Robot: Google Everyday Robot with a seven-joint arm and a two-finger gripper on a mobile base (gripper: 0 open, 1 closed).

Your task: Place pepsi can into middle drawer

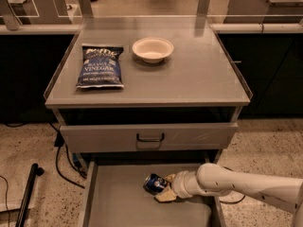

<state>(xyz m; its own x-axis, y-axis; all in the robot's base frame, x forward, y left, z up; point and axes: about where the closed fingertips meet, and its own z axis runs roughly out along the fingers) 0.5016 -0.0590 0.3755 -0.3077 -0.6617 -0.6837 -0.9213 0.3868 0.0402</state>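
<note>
**Pepsi can at the claw, inside the open middle drawer**

The grey desk (pixel 199 74) is filling the middle of the scene, its flat top carrying two things. Below it, the middle drawer (pixel 123 207) is standing pulled out toward the near side, showing its plain grey floor. Above that, a closed drawer front (pixel 104 137) with a black handle (pixel 150 138) is sitting flush under the desk top. A white arm (pixel 246 186) is reaching in from the near right, over the drawer's right wall. A dark blue chip bag (pixel 100 66) is lying flat on the far left of the desk, with a white bowl (pixel 152 49) near it on its right. The claw (pixel 162 188) is opening to let go of the pepsi can (pixel 152 183), which is lying tilted, low over the drawer floor, right of centre.
</note>
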